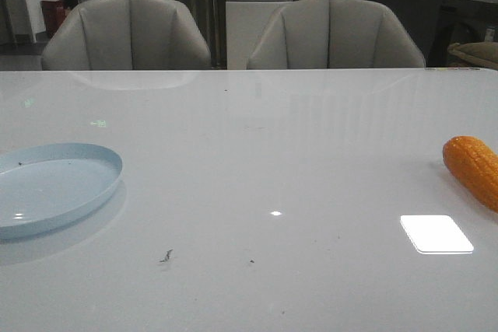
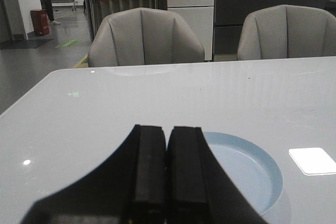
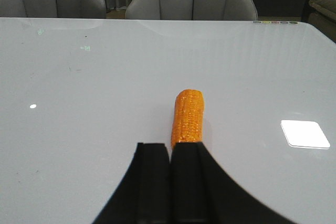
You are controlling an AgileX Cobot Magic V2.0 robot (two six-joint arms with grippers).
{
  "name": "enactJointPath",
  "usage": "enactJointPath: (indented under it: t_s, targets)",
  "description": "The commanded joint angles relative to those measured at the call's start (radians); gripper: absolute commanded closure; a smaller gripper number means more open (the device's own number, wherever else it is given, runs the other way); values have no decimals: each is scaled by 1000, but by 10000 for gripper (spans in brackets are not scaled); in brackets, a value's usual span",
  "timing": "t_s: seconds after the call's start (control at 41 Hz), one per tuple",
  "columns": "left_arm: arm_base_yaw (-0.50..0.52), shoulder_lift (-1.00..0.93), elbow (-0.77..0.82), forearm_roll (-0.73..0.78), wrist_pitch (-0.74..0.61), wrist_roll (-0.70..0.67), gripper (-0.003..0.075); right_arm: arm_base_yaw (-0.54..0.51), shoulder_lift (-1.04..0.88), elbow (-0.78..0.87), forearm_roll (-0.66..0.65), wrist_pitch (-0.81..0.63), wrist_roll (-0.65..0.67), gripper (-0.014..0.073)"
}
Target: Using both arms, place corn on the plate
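Both sets of jaws sit pressed together, holding nothing. Left gripper [image 2: 167, 174] hovers high, short of the pale blue plate [image 2: 262, 174]. Right gripper [image 3: 170, 182] has the orange corn [image 3: 188, 116] lying on the white desk [image 1: 257, 153] just past its fingertips, pointing away.

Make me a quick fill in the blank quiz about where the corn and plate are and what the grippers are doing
1. In the front view, the corn lies near the table's ____ edge.
2. The plate holds ____ so far.
3. The left gripper has its fingers ____.
4. The right gripper is lined up just behind the ____.

Missing words: right; nothing; shut; corn
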Motion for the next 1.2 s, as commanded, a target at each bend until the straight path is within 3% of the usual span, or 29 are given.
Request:
enactJointPath:
  t_s: [0.0, 0.098, 0.195, 0.439, 0.634, 0.902, 1.024, 1.171]
  targets:
    - [-6, -17, 2, -5, -149, 0, 631, 2, -22, -17, -4, -93, -8, 557]
    - [-6, -17, 0, -5, -277, 0, 631, 2, -22, -17, -9, -131, -7, 557]
    - [-6, -17, -21, -5, -357, 0, 631, 2, -22, -28, 11, -256, -2, 557]
    - [-6, -9, -178, 2, -339, 0, 631, 2, 22, -234, 11, -247, -2, 557]
    - [-6, 95, -339, 22, -330, 0, 631, 2, 242, -445, 11, -303, -2, 557]
    - [-6, 433, -575, 123, -330, 0, 631, 2, 599, -650, 11, -494, -2, 557]
    - [-6, 573, -584, 120, -327, 0, 631, 2, 709, -651, 11, -452, -2, 557]
    - [-6, 769, -570, 109, -297, 0, 631, 2, 826, -651, 11, -223, -2, 557]
